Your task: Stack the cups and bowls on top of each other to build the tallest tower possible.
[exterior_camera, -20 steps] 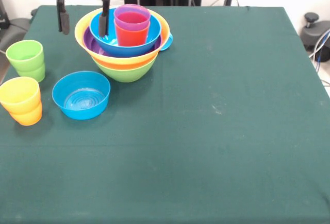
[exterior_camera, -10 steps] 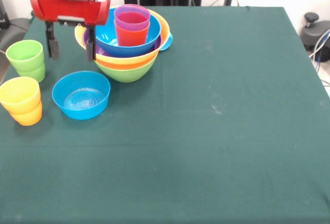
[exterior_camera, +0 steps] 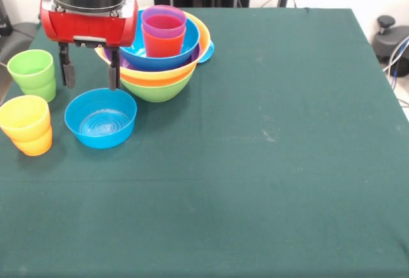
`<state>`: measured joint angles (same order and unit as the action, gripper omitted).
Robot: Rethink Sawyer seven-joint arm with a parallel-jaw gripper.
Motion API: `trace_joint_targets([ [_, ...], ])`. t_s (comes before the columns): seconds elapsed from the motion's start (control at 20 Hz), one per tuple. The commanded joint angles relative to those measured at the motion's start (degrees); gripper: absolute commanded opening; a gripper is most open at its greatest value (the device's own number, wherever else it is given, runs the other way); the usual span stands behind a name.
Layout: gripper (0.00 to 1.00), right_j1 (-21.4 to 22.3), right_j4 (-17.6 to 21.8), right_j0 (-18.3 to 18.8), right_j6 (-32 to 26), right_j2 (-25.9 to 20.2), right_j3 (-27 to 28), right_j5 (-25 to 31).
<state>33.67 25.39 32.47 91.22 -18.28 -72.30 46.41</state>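
Observation:
The tower point(exterior_camera: 156, 54) stands at the table's far left: a lime green bowl point(exterior_camera: 156, 88) at the base, then yellow, purple and big blue bowls nested, with a purple cup point(exterior_camera: 164, 22) on an orange-red cup inside. The smaller flat-bottomed blue bowl point(exterior_camera: 101, 118) sits alone on the table in front of it. My gripper point(exterior_camera: 89, 75) is open and empty, hanging just above this bowl's far rim, left of the tower. A green cup point(exterior_camera: 32, 73) and a yellow cup point(exterior_camera: 25, 123) stand at the left edge.
The green table cloth point(exterior_camera: 268, 163) stretches to the right and front. A light blue rim point(exterior_camera: 208, 51) peeks out behind the tower. Black gear and cables lie beyond the table's right edge.
My gripper has come down and forward from over the tower's left rim to just above the small blue bowl. It stays open. Nothing else moved.

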Motion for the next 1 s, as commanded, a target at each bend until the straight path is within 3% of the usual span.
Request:
trace_joint_targets([
  [0.05, 1.00, -1.4, 1.0, 0.5, -2.9, -1.1, -3.0, 0.3],
  [1.0, 1.00, 0.1, -0.5, 1.3, -3.1, -1.9, -3.9, 2.1],
])
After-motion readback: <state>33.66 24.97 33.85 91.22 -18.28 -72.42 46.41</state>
